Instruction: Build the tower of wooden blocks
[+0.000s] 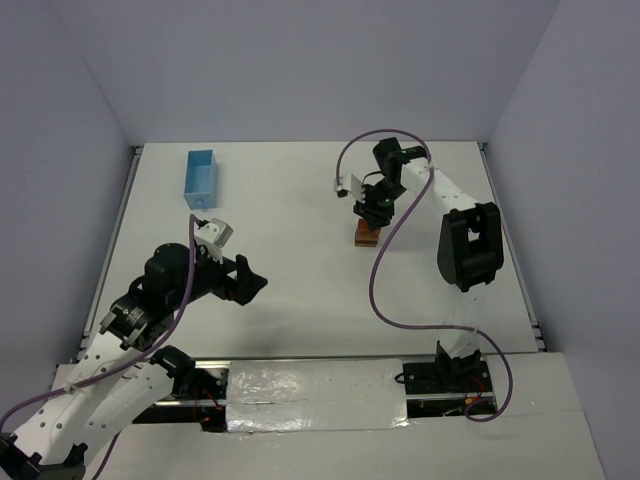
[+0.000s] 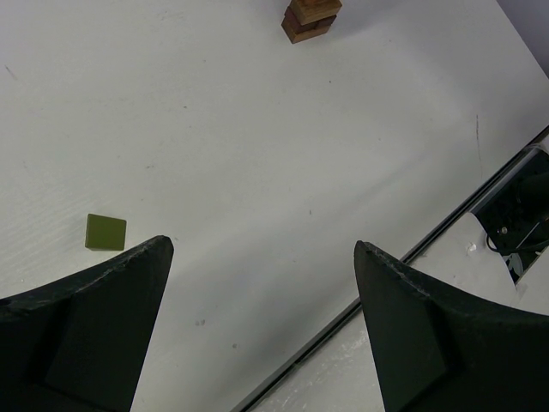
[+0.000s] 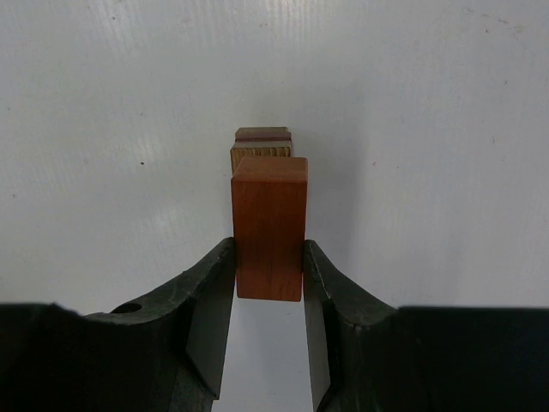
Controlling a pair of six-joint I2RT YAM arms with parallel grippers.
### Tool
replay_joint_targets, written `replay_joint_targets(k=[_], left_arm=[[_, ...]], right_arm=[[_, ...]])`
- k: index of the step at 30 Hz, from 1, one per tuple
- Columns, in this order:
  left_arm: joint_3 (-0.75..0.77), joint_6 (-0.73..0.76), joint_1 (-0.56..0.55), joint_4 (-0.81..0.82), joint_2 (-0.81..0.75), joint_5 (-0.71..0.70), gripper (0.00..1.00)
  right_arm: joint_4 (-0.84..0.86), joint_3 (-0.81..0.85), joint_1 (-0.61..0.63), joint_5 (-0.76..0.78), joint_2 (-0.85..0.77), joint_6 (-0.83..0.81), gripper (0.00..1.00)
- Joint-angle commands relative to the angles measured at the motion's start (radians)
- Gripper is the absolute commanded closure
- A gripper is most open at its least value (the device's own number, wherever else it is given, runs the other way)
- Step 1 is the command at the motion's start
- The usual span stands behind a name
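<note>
Two layers at least already stand in the wood block tower point(image 1: 367, 236), a small pile on the white bench point(image 1: 300, 310) right of centre and well apart from the light blue box point(image 1: 201, 178) at the far left. Directly over it the right fingers point(image 3: 208, 296) are closed on an orange-red block point(image 3: 269, 227). They pinch its flat sides, so the lower face is left free to seat on the pile. Just beyond the block the wrist view shows a tan piece point(image 3: 257, 159) with open grain and a darker brown piece point(image 3: 262, 134). Whether the block touches them I cannot tell. It looks smooth, square-edged and stained, and should sit flat.

At the near left, the left fingers point(image 2: 111, 300) stand wide apart and hold nothing. They are probably waiting for the olive-green piece point(image 2: 105, 232), a flat square lying alone near them, well apart from the tower.
</note>
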Motion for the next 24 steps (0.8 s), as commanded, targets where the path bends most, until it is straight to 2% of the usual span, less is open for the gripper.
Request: replay_joint_targets(k=[1,22,24], left_arm=[[0.0,0.007,-0.006,0.042,-0.002,0.015,0.01],[-0.002,0.007,-0.009,0.047,0.015,0.027,0.01],[-0.002,0.009,-0.009,0.048,0.015,0.03,0.01]], right_arm=[[-0.01,0.007,0.009,0.002,-0.01,-0.008,0.87],[-0.013,-0.004,0.029,0.019,-0.016,0.009,0.83],[-0.015,-0.002,0.029,0.022,-0.013,0.014,0.8]])
